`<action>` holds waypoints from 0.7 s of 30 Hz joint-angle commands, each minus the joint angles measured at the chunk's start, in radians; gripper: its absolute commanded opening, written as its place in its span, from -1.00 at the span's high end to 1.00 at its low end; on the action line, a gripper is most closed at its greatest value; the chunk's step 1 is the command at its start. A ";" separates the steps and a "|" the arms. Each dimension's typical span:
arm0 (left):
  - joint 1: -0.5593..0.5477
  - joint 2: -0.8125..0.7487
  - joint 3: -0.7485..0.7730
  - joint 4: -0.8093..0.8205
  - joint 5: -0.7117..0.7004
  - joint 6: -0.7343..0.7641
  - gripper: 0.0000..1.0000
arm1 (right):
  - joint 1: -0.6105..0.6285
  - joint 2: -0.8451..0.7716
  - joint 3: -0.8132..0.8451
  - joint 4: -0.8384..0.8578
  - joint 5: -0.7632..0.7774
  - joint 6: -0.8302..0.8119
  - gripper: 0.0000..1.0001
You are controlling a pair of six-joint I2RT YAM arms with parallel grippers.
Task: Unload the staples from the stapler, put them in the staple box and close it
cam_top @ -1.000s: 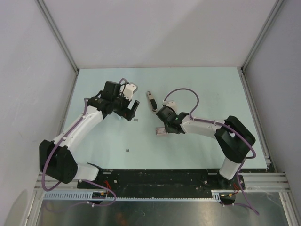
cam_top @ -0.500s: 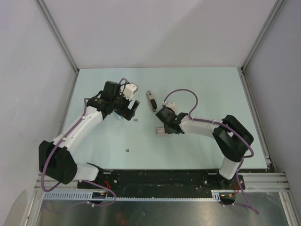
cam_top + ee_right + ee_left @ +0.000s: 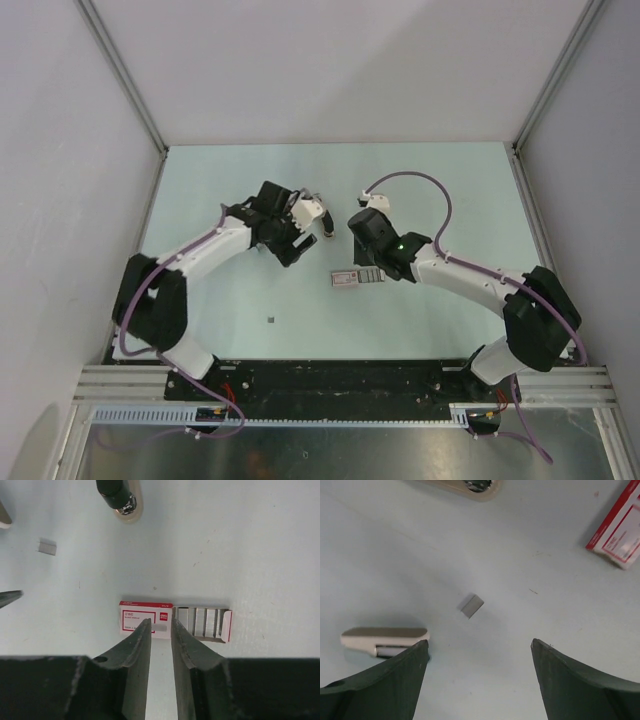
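1. The stapler (image 3: pixel 119 497), beige with a dark, chrome-tipped end, lies flat on the pale table (image 3: pixel 250 540), ahead of both grippers and touched by neither.
2. A loose grey staple strip (image 3: pixel 472 605) rests on the table near it, in front of the left gripper (image 3: pixel 479 645), whose jaws stand wide and empty. A short beige piece (image 3: pixel 385 637) lies just beside one of its fingers.
3. The right gripper (image 3: pixel 161 622) hovers over a red-and-white staple box (image 3: pixel 135 617) with its tray slid out. Its jaws are narrowly parted and hold nothing.

My fingers (image 3: pixel 134 652): dark grey. Box (image 3: pixel 142 617) at 12 o'clock: red-white, silver staples (image 3: pixel 202 622) inside. Stapler (image 3: pixel 125 507) at 11: beige, black-chrome tip. Table (image 3: pixel 240 545): pale mint.
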State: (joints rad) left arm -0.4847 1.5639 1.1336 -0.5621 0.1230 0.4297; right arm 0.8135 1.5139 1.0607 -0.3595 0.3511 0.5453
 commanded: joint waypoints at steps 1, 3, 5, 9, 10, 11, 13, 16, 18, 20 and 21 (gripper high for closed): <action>-0.016 0.072 0.006 0.044 0.005 0.191 -0.76 | 0.021 -0.036 -0.016 0.058 0.002 -0.014 0.44; -0.017 0.102 0.006 0.049 0.001 0.267 -0.78 | 0.022 -0.056 -0.026 0.068 0.009 -0.018 0.43; -0.017 0.126 0.006 0.054 -0.001 0.332 -0.82 | 0.022 -0.079 -0.034 0.071 0.017 -0.019 0.44; -0.017 0.170 0.022 0.073 0.001 0.409 -0.84 | 0.023 -0.132 -0.049 0.075 0.030 -0.013 0.46; -0.017 0.183 0.029 0.075 0.006 0.422 -0.85 | 0.023 -0.146 -0.055 0.079 0.030 -0.012 0.47; -0.017 0.195 0.034 0.075 0.013 0.434 -0.84 | 0.023 -0.158 -0.060 0.082 0.031 -0.011 0.48; -0.017 0.220 0.044 0.075 0.026 0.455 -0.84 | 0.023 -0.178 -0.066 0.084 0.036 -0.009 0.50; -0.017 0.244 0.040 0.075 0.053 0.501 -0.80 | 0.018 -0.199 -0.068 0.083 0.039 -0.008 0.53; -0.017 0.249 0.033 0.075 0.068 0.536 -0.77 | 0.014 -0.207 -0.069 0.083 0.036 -0.008 0.57; -0.017 0.251 0.030 0.074 0.077 0.566 -0.75 | 0.011 -0.211 -0.070 0.086 0.033 -0.007 0.60; -0.018 0.253 0.033 0.073 0.079 0.576 -0.75 | 0.012 -0.212 -0.070 0.088 0.031 -0.006 0.60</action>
State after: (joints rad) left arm -0.4965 1.8088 1.1465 -0.4976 0.1555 0.9054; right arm 0.8299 1.3304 0.9962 -0.3042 0.3614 0.5411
